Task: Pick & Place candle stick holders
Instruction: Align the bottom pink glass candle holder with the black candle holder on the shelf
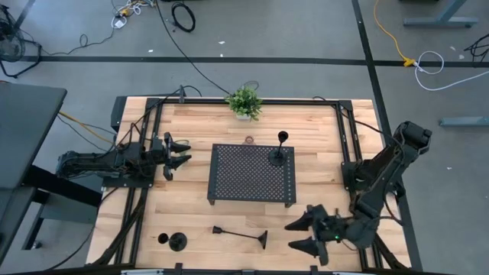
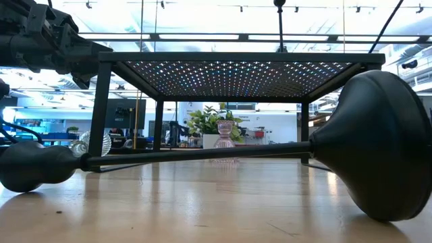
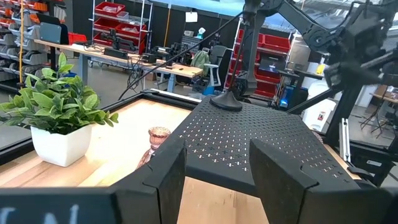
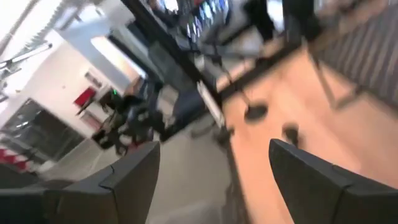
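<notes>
One black stemmed holder [image 1: 279, 155] stands upright by its round base on the far right corner of the black perforated tray [image 1: 250, 174]. A second [image 1: 241, 233] lies on its side on the table near the front edge, with its flared base [image 2: 385, 145] toward the right. A third [image 1: 174, 241] stands at the front left. A pinkish glass cup [image 1: 249, 140] stands behind the tray and also shows in the left wrist view [image 3: 158, 137]. My left gripper [image 1: 179, 151] is open and empty, left of the tray. My right gripper [image 1: 306, 233] is open and empty, right of the lying holder's base.
A small green potted plant [image 1: 244, 101] stands at the table's far edge. The tray stands on thin legs [image 2: 101, 115] with room beneath it. A black frame rail [image 1: 340, 130] borders the table. Bare wood lies between the tray and the front edge.
</notes>
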Tool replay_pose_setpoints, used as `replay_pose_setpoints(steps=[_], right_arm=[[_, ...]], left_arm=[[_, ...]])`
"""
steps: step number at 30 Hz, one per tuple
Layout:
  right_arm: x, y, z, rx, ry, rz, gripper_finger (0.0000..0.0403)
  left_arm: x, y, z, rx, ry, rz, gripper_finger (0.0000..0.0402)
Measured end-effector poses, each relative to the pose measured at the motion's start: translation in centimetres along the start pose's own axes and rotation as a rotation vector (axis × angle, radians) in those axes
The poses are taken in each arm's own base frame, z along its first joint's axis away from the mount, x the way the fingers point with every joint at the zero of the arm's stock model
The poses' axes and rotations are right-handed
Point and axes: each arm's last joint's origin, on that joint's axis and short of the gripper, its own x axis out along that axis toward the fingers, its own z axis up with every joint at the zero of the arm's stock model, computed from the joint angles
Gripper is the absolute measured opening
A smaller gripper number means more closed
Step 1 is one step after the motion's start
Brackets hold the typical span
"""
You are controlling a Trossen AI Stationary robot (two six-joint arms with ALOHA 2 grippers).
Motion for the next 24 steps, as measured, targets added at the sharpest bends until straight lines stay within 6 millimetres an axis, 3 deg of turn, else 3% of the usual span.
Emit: replay_pose_setpoints(steps=[10, 18, 24], right_arm=[[1.8, -2.1, 0.3, 0.326, 0.392, 0.036, 0.03], [1.5, -4.2, -0.7, 0.585, 0.772, -0.172, 0.03], [0.7, -5.3, -1.4, 0.676, 0.896, -0.361, 0.0294]], left_arm=[[0.0, 0.0, 0.0, 0.001, 0.0, 0.0, 0.0179], [0.0, 0.0, 0.0, 0.001, 0.0, 0.0, 0.0179], [0.0, 0.0, 0.0, 0.001, 0.0, 0.0, 0.0179]])
